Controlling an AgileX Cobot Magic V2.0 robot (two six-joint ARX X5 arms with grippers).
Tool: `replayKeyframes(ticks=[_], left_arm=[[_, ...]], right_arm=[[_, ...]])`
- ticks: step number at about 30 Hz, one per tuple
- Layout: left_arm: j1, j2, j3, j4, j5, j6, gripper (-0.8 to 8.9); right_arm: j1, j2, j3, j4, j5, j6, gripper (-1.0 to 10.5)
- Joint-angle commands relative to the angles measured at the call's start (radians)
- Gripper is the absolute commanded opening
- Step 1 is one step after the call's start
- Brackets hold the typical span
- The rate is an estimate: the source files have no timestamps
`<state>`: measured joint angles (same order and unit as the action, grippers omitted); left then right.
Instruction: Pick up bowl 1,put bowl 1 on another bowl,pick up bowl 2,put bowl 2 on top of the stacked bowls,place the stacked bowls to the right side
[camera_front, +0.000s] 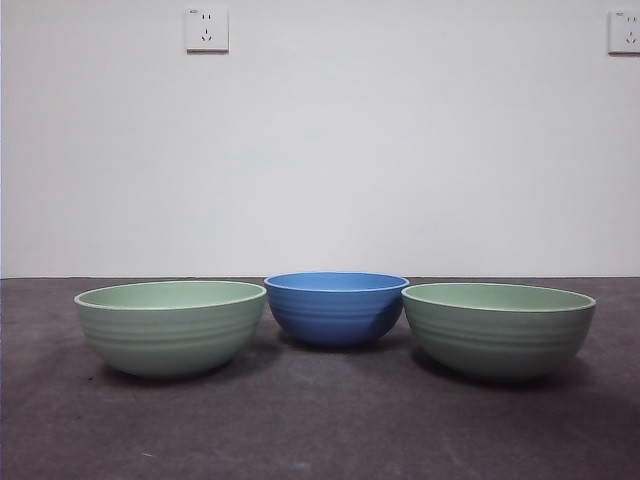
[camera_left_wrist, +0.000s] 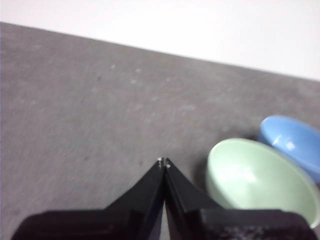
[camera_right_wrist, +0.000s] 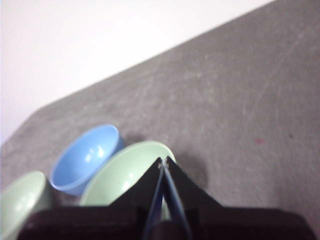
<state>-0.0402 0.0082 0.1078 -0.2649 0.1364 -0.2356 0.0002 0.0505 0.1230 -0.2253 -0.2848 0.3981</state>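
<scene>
Waiting above the table with both grippers pressed together and holding nothing.

Our left gripper hangs over bare table, its jaws closed tip to tip; the left green bowl sits just beside it, and the blue bowl lies beyond that one, touching it or nearly so. Our right gripper, jaws likewise together, hovers over the right green bowl, with the blue bowl just past it. Nothing is stacked.
</scene>
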Motion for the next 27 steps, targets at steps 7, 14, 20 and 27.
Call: replayKeyframes(ticks=[7, 14, 20, 27], left_arm=[[0.003, 0.093, 0.188, -0.126, 0.101, -0.031, -0.08], [0.003, 0.269, 0.368, -0.254, 0.228, 0.031, -0.08], [0.002, 0.446, 0.526, -0.419, 0.371, 0.159, -0.08], [0.0, 0.597, 0.657, -0.61, 0.477, 0.295, -0.08]], right_arm=[[0.002, 0.207, 0.247, -0.114, -0.004, -0.02, -0.1], [0.003, 0.427, 0.518, -0.402, -0.088, -0.209, -0.1], [0.023, 0.607, 0.737, -0.692, -0.136, -0.376, -0.1], [0.088, 0.726, 0.862, -0.893, -0.136, -0.497, -0.1]])
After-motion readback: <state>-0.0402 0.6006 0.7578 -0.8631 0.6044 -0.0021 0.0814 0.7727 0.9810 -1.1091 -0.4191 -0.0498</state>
